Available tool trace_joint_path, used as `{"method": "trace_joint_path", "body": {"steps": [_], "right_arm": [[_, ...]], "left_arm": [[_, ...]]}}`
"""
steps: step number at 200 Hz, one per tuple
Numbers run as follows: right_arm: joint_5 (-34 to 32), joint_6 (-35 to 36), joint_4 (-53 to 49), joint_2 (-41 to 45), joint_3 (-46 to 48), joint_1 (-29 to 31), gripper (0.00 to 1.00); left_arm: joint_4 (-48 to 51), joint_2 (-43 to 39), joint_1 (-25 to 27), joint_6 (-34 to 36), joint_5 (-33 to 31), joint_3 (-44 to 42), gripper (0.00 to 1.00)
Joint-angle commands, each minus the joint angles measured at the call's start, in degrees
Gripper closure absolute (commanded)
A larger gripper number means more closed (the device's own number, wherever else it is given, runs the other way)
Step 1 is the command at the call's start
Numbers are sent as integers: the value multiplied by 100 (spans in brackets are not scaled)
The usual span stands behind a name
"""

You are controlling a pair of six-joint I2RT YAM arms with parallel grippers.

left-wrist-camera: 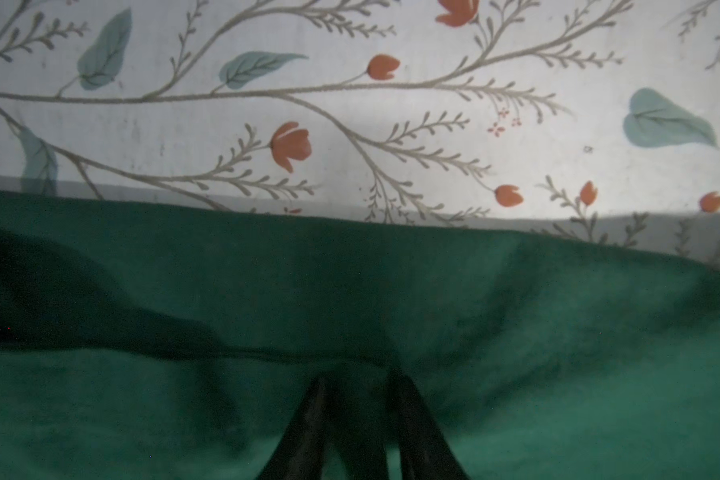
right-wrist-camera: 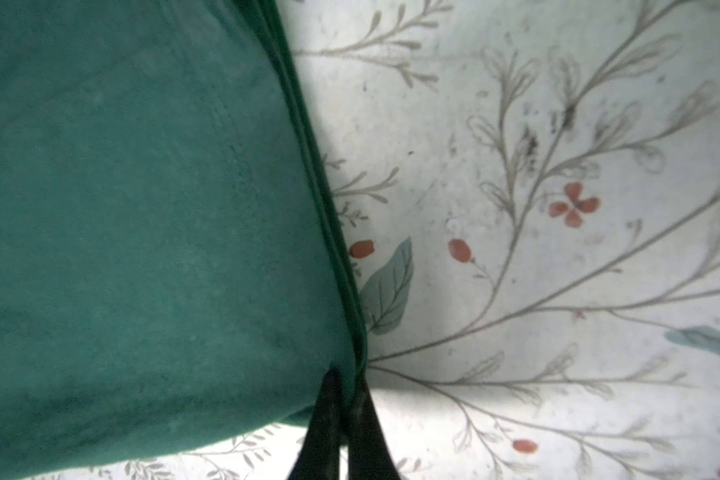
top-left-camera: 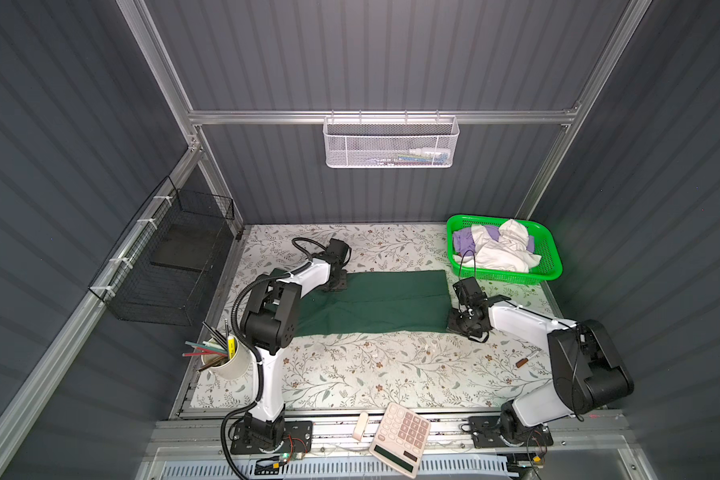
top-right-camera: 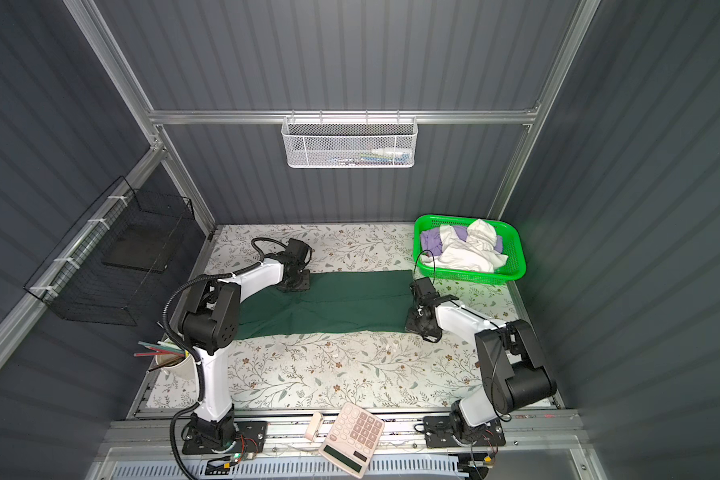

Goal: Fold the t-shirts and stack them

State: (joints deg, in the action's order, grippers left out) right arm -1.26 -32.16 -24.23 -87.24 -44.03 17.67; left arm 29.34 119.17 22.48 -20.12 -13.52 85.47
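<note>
Dark green t-shirt (top-left-camera: 375, 303) folded into a long band between both tools: right gripper (right-wrist-camera: 347, 379) pinches its hemmed edge, left gripper (left-wrist-camera: 358, 377) stands narrowly parted over it, seemingly gripping nothing.

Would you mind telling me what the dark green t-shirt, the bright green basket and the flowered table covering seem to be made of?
The dark green t-shirt: soft matte knit cloth, probably cotton; it creases and has a stitched hem. The bright green basket: slightly glossy moulded plastic, by its rigid mesh walls. The flowered table covering: smooth printed sheet, perhaps vinyl or paper.
</note>
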Motion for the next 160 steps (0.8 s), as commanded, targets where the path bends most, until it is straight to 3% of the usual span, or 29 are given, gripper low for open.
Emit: {"method": "trace_joint_path", "body": {"steps": [1, 36, 57, 134, 160], "right_arm": [[5, 90, -251, 32, 100, -9, 100], [3, 106, -257, 30, 98, -10, 100], [10, 123, -248, 30, 101, -10, 100], [5, 76, -304, 33, 100, -9, 100], [62, -24, -523, 10, 66, -10, 100]], "left_arm": [[215, 67, 28, -45, -94, 168, 74], [234, -115, 28, -43, -321, 128, 86], [207, -182, 28, -5, -344, 113, 100], [288, -107, 244, 632, -361, 630, 100], [547, -29, 242, 738, -649, 747, 67]]}}
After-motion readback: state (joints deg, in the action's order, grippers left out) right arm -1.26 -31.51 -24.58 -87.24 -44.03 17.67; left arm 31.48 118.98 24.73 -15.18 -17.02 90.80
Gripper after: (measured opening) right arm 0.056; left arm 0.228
